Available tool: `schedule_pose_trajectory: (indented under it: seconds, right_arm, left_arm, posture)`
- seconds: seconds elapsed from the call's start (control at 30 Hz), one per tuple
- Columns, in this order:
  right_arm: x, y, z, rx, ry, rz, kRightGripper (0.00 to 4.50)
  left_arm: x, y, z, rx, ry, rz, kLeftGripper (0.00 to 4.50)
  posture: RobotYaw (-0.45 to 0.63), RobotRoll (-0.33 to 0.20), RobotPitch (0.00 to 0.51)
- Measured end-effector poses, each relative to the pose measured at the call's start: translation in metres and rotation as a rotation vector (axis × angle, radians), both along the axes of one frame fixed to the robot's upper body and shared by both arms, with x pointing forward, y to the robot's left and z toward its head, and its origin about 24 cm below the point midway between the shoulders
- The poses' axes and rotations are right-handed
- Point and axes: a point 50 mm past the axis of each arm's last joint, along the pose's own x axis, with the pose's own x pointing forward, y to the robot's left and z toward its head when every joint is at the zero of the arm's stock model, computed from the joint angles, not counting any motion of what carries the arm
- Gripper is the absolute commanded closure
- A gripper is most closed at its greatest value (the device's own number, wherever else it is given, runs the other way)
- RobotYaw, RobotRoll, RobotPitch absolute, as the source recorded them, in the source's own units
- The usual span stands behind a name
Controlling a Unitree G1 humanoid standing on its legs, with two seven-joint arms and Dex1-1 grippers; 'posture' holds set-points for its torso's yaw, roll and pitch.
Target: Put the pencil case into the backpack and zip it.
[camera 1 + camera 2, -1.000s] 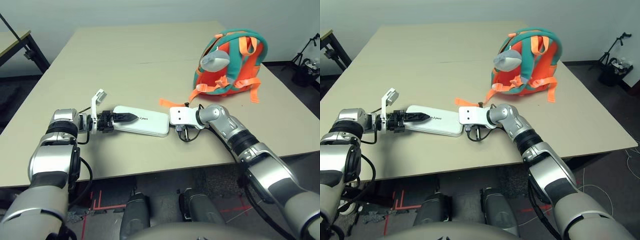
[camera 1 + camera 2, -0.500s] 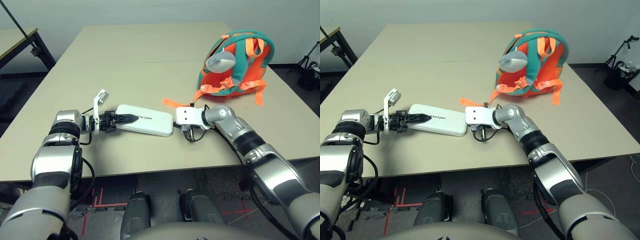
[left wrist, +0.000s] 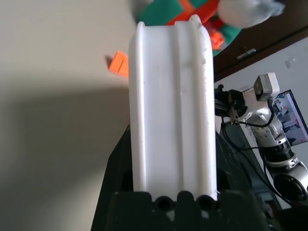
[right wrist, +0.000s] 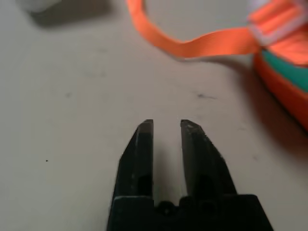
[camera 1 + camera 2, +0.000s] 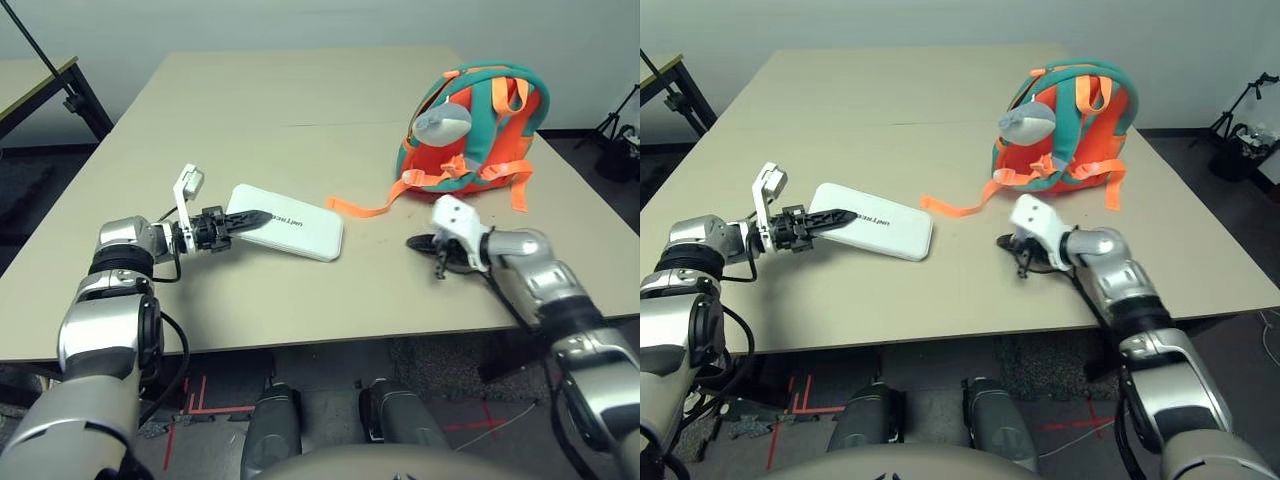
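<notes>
My right gripper (image 4: 167,129) has left the pencil case (image 5: 284,234) and pulled back near the backpack (image 5: 474,130), fingers nearly together on nothing. My left gripper (image 5: 238,219) clamps the case's near end a little above the table (image 5: 250,110). Packing and zipping are both left, I judge.
</notes>
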Motion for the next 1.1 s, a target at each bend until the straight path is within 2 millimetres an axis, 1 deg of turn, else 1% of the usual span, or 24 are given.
schedule_pose_trajectory:
  seconds: [0.1,0.17,0.2,0.23,0.27,0.33,0.43,0.5,0.67,0.8,0.97,1.1]
  right_arm:
    - [-0.002,-0.02,0.035,0.099,-0.082,-0.122,1.28]
    - [-0.003,-0.03,0.057,0.141,-0.156,-0.197,0.46]
    - [-0.002,-0.032,0.064,0.157,-0.182,-0.221,0.11]
    - [-0.002,-0.034,0.07,0.177,-0.206,-0.25,0.0]
    - [0.001,-0.032,0.075,0.204,-0.228,-0.276,0.0]
    - [0.006,-0.027,0.079,0.253,-0.25,-0.312,0.0]
    - [0.015,-0.016,0.078,0.294,-0.254,-0.346,0.0]
    - [0.023,-0.012,0.075,0.317,-0.242,-0.379,0.0]
    - [0.04,-0.014,0.065,0.337,-0.221,-0.484,0.0]
    - [0.051,-0.021,0.061,0.332,-0.23,-0.555,0.0]
    - [0.058,-0.027,0.049,0.321,-0.212,-0.604,0.0]
    - [0.065,-0.024,0.038,0.321,-0.181,-0.624,0.0]
  left_arm:
    - [0.001,0.0,0.017,-0.021,-0.094,0.015,3.11]
    - [-0.001,0.002,0.025,-0.036,-0.143,0.043,3.11]
    - [-0.001,0.003,0.028,-0.042,-0.158,0.056,3.11]
    - [-0.001,0.004,0.031,-0.044,-0.175,0.07,3.11]
    - [-0.001,0.007,0.033,-0.058,-0.187,0.093,3.11]
    - [0.0,0.008,0.037,-0.059,-0.207,0.118,3.11]
    - [0.0,0.006,0.04,-0.053,-0.226,0.126,3.11]
    - [0.0,0.005,0.04,-0.051,-0.231,0.126,3.11]
    - [-0.003,0.004,0.041,-0.056,-0.238,0.131,3.11]
    - [-0.009,0.007,0.038,-0.054,-0.23,0.143,3.11]
    - [-0.016,0.013,0.041,-0.058,-0.246,0.167,3.11]
    - [-0.021,0.016,0.042,-0.062,-0.251,0.188,3.11]
  posture:
    - [-0.13,0.0,0.0]
    - [-0.13,0.0,0.0]
    - [-0.12,0.0,0.0]
    - [-0.12,0.0,0.0]
    - [-0.12,0.0,0.0]
    - [-0.11,0.0,0.0]
    - [-0.1,0.0,0.0]
    - [-0.08,0.0,0.0]
    - [-0.04,0.0,0.0]
    - [-0.02,0.0,0.0]
    - [0.01,0.0,0.0]
    - [0.03,0.0,0.0]
